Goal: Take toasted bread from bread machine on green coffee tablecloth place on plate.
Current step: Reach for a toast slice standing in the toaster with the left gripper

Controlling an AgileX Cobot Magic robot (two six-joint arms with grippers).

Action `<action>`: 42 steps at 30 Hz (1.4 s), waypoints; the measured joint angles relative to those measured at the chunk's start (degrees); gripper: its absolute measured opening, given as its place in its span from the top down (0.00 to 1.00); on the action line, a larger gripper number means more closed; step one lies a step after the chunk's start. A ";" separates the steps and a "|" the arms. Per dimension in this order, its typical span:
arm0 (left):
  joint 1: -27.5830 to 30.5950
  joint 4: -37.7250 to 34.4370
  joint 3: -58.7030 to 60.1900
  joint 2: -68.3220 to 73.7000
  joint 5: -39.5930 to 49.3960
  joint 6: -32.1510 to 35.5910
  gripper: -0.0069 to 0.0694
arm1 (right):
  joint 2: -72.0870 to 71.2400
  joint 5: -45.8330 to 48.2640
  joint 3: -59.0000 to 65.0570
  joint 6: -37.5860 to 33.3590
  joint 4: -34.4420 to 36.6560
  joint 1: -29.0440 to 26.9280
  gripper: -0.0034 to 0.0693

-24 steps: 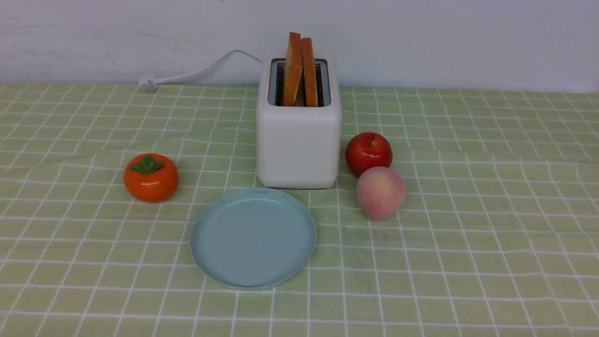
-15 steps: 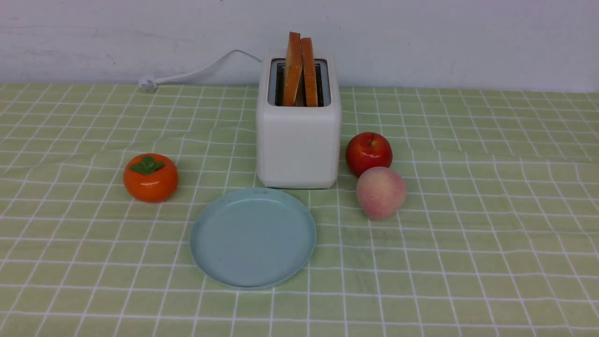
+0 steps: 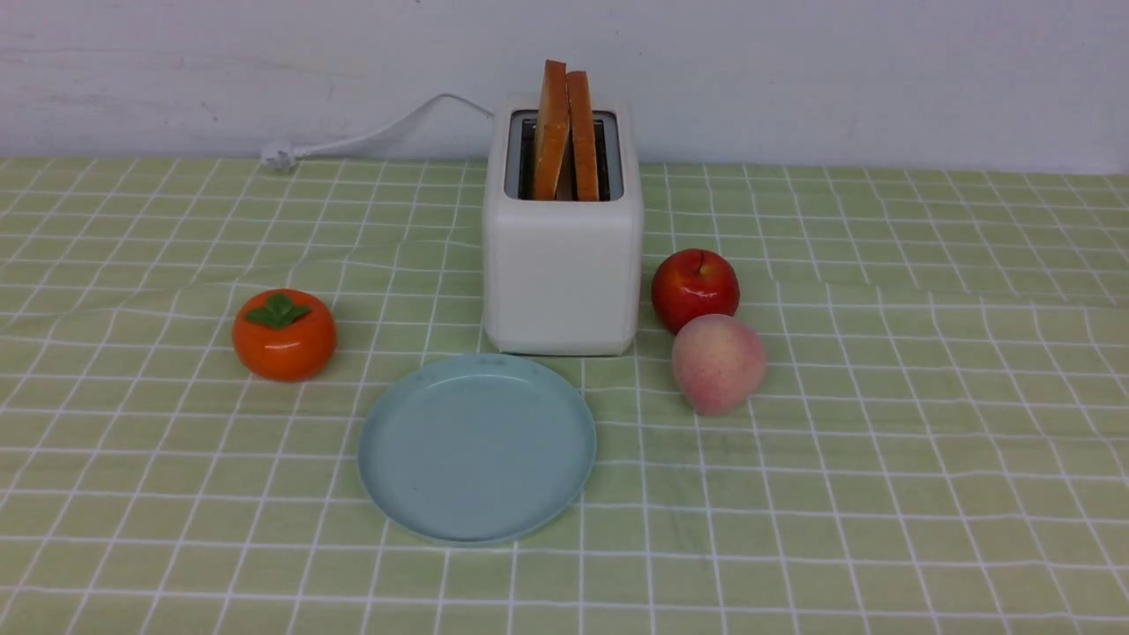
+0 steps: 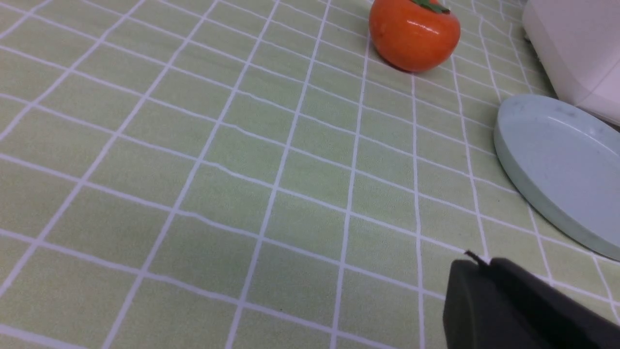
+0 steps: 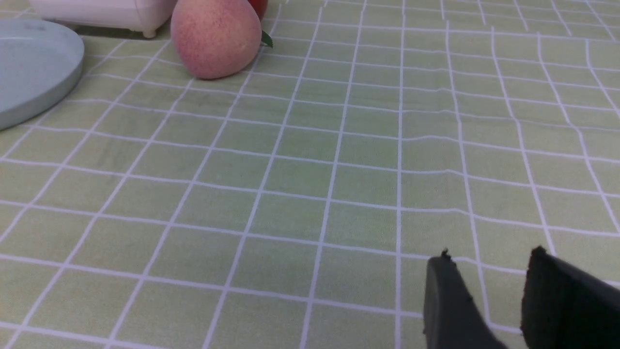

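Two slices of toasted bread [image 3: 565,123] stand upright in the slots of the white bread machine [image 3: 562,265] at the back middle of the green coffee tablecloth [image 3: 882,397]. The pale blue-green plate [image 3: 476,445] lies just in front of the bread machine and holds nothing. It also shows in the left wrist view [image 4: 557,165] and the right wrist view [image 5: 29,68]. Neither arm shows in the front view. My left gripper [image 4: 484,264] is shut and empty, low over the cloth near the plate. My right gripper [image 5: 489,259] is open and empty over bare cloth.
An orange persimmon-shaped fruit [image 3: 283,334] sits left of the bread machine. A red apple [image 3: 695,288] and a pink peach [image 3: 718,362] sit to its right. The white cord [image 3: 370,132] trails to the back left by the wall.
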 joint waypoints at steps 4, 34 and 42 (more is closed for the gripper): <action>0.00 0.00 0.00 0.00 0.00 0.00 0.87 | 0.00 0.00 0.00 0.00 0.00 0.00 0.62; 0.00 -17.64 -0.22 1.17 -30.74 -8.78 0.85 | 0.00 0.00 0.00 0.00 -0.07 0.00 0.62; 0.00 -7.76 -18.68 17.77 -10.54 -7.25 0.93 | 0.00 -4.83 0.49 1.93 3.19 0.00 0.62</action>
